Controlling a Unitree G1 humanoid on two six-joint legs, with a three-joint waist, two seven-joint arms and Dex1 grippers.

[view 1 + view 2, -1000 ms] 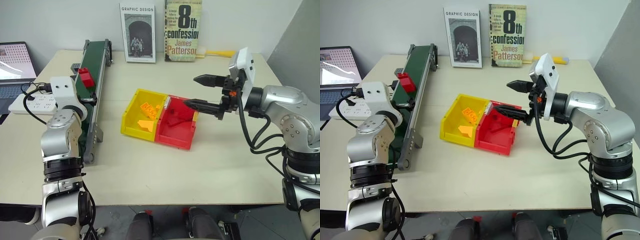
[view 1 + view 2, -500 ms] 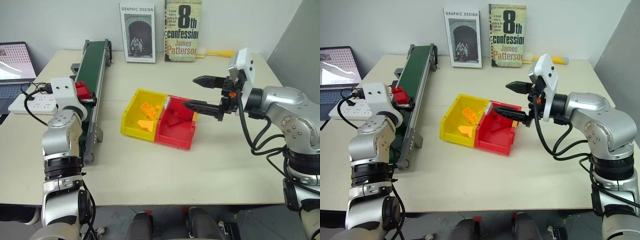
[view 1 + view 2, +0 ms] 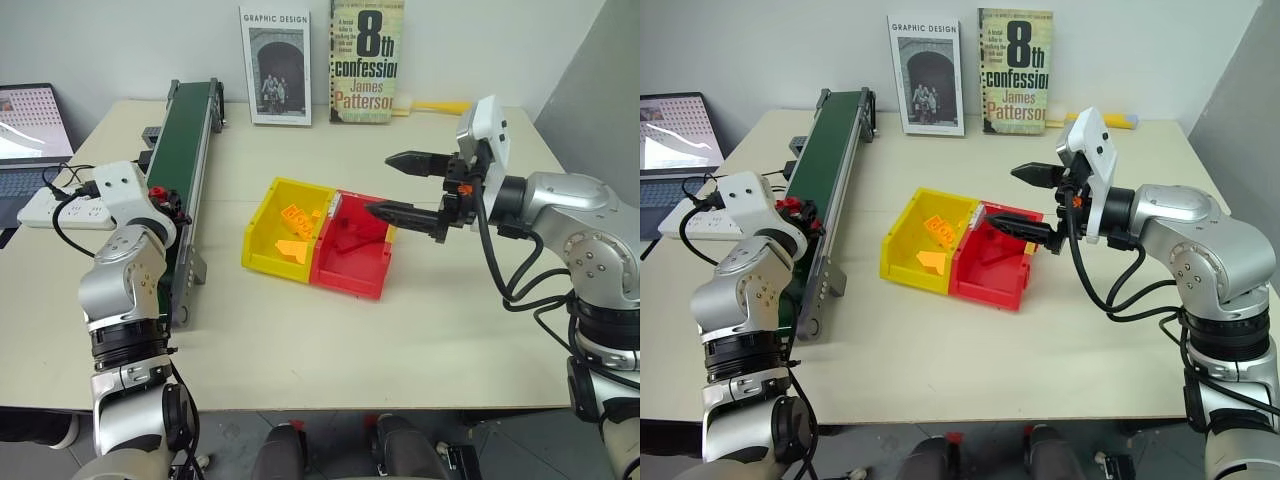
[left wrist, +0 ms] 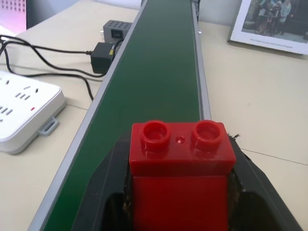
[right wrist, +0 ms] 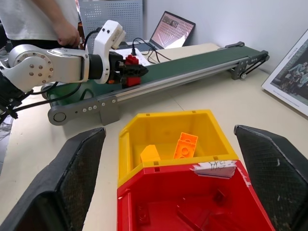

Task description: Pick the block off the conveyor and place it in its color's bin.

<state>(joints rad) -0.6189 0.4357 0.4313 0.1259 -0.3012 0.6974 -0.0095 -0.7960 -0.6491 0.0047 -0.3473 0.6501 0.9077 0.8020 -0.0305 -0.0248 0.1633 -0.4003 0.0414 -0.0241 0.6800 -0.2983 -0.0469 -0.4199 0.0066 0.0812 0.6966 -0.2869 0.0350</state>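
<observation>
While the left claw (image 4: 180, 211) is clenched on the block (image 4: 180, 168), the small red brick sits between its two black fingers, studs up, over the conveyor (image 4: 159, 82). In the left wrist view the dark green belt runs straight away from the brick toward the far end of the tabletop (image 3: 300, 310). From the head camera the block (image 3: 157, 191) shows as a bit of red at the tip of the left arm, above the near part of the belt; whether it touches the belt cannot be told.

The right claw (image 3: 402, 185) is released, its two fingers spread wide, one well above the other. It hangs over the far side of the bin (image 3: 350, 262), pointing toward the robot's left. The red bin stands near the middle of the tabletop, joined on its left to a yellow bin (image 3: 275, 235) holding several orange-yellow bricks (image 5: 168, 147).

A white power strip (image 4: 21, 113) with black cables lies on the tabletop left of the conveyor, with a laptop (image 3: 30, 135) beyond it. Two books (image 3: 320, 62) stand against the wall at the back. In the right wrist view a person's arm (image 5: 62, 31) shows behind the left arm.
</observation>
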